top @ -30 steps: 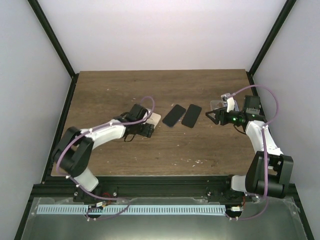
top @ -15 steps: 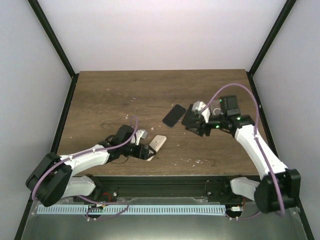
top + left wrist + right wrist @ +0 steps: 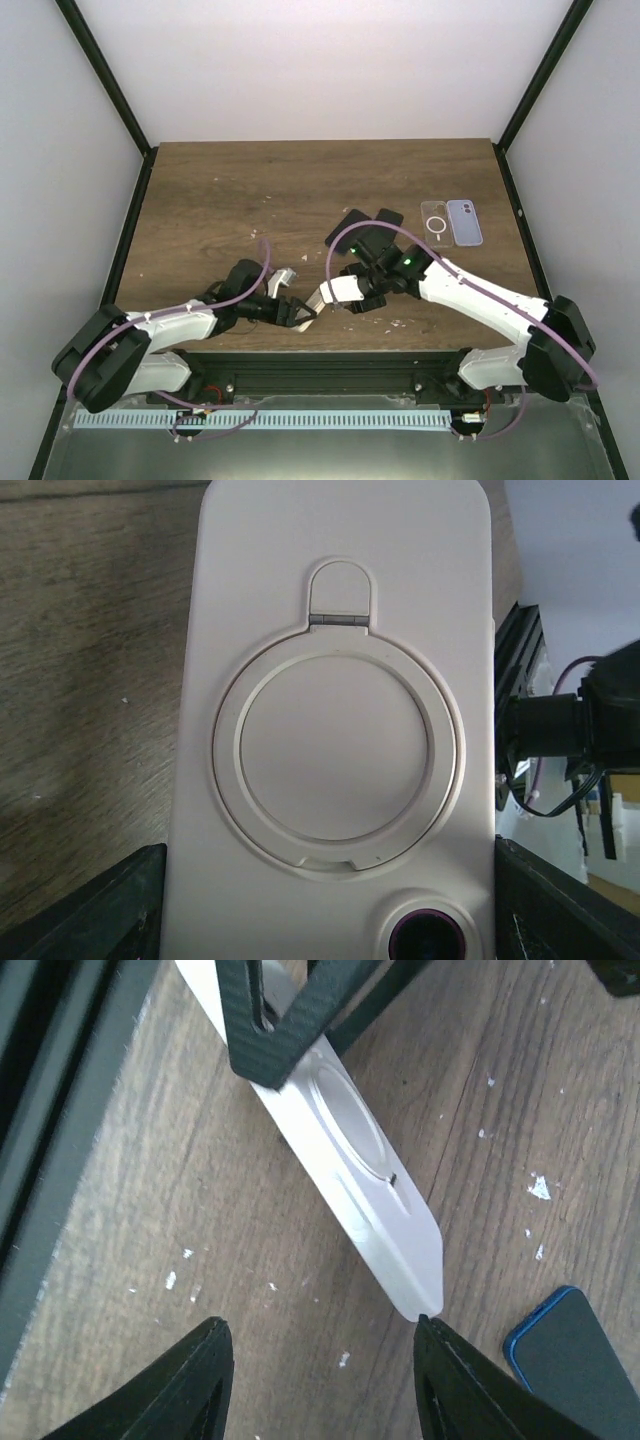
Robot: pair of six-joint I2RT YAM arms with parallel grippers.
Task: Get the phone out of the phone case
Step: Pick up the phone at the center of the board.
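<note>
Nothing to read from where I'm standing: the cream plastic phone case (image 3: 335, 740) shows only a plain round ring stand on its back, with no lettering, brand, number or sign, and no writing is legible anywhere else in view either.
</note>
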